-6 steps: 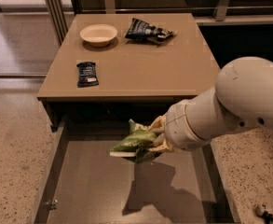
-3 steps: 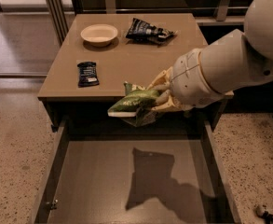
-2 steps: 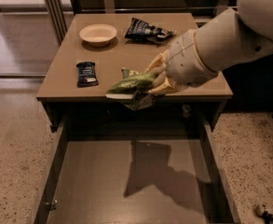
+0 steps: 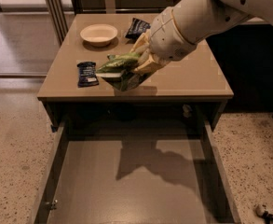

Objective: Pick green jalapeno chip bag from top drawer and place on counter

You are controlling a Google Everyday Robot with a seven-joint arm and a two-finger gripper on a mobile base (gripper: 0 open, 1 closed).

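My gripper (image 4: 138,62) is shut on the green jalapeno chip bag (image 4: 119,69) and holds it just above the front part of the tan counter (image 4: 192,76), left of centre. The bag is crumpled and tilted, with its lower end close to the counter's front edge. The white arm reaches in from the upper right. The top drawer (image 4: 131,185) is pulled out below the counter and its flat grey-brown bottom shows only the arm's shadow.
A small dark blue bar wrapper (image 4: 87,73) lies on the counter left of the bag. A cream bowl (image 4: 98,34) stands at the back left. A dark navy chip bag (image 4: 137,28) lies at the back, partly behind the arm. Speckled floor surrounds the drawer.
The gripper has lifted the green bag out of the drawer, up and back over the counter's front edge. The drawer now holds nothing.
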